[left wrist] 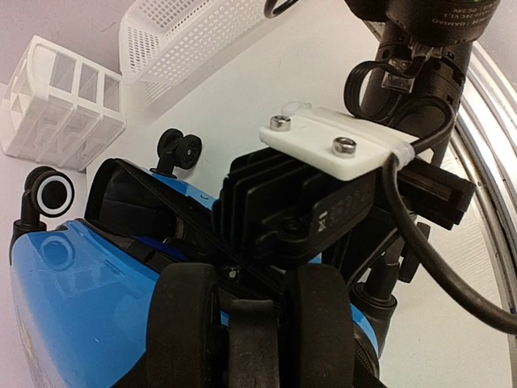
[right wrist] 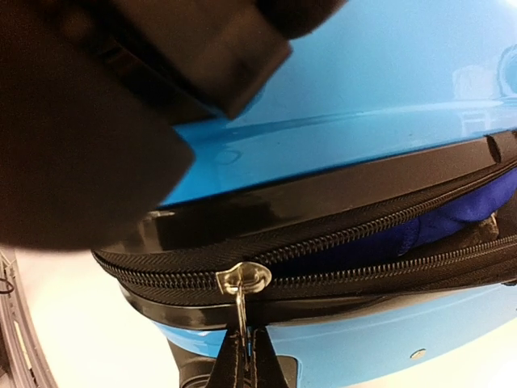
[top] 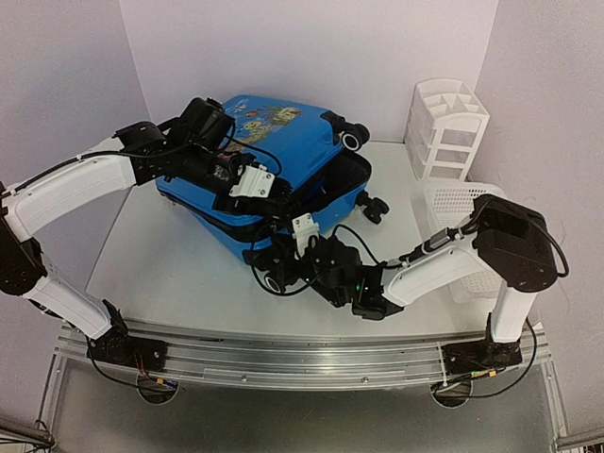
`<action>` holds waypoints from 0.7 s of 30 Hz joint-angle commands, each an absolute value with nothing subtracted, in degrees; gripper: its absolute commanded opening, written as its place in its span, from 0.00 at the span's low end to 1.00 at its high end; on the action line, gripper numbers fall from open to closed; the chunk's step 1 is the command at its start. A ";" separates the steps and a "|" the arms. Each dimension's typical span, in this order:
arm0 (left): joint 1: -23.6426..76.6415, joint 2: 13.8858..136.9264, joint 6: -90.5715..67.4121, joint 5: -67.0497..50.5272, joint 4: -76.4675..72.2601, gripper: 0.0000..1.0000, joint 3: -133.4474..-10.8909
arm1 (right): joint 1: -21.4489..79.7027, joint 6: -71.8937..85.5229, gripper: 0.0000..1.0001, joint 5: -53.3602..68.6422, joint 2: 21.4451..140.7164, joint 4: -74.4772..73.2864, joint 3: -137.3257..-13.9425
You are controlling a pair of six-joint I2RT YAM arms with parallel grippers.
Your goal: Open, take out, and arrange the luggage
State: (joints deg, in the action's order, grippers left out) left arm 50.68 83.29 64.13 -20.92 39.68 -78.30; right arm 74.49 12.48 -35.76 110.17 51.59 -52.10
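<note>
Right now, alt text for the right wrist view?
The right gripper pinches the zipper pull of the blue luggage, seen close up. To the right of the slider the zipper gapes, showing blue fabric inside; a dark blurred shape fills the upper left.

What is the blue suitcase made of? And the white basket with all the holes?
The suitcase shell looks like hard glossy plastic: light glints off it. Its zipper band looks like woven fabric. The basket seems stiff white plastic mesh.

Only tiny white print on a black motor housing [left wrist: 436, 14], too blurred for reading.
</note>
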 commanded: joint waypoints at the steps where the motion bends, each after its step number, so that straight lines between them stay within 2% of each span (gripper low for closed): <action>1: 51.94 80.19 44.15 -33.13 17.56 0.00 -83.81 | 79.39 0.53 0.00 -29.80 109.11 61.49 -58.28; 14: 51.95 80.53 43.01 -36.46 15.63 0.00 -82.87 | 78.05 -1.05 0.00 -36.87 107.19 60.68 -57.49; 21: 51.94 81.73 35.27 -34.32 7.94 0.00 -83.33 | 79.97 -5.91 0.00 -35.57 111.10 55.39 -64.60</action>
State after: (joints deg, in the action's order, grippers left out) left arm 50.94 83.33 58.30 -19.22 33.26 -78.30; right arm 77.84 -0.45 -39.58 110.25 50.17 -55.91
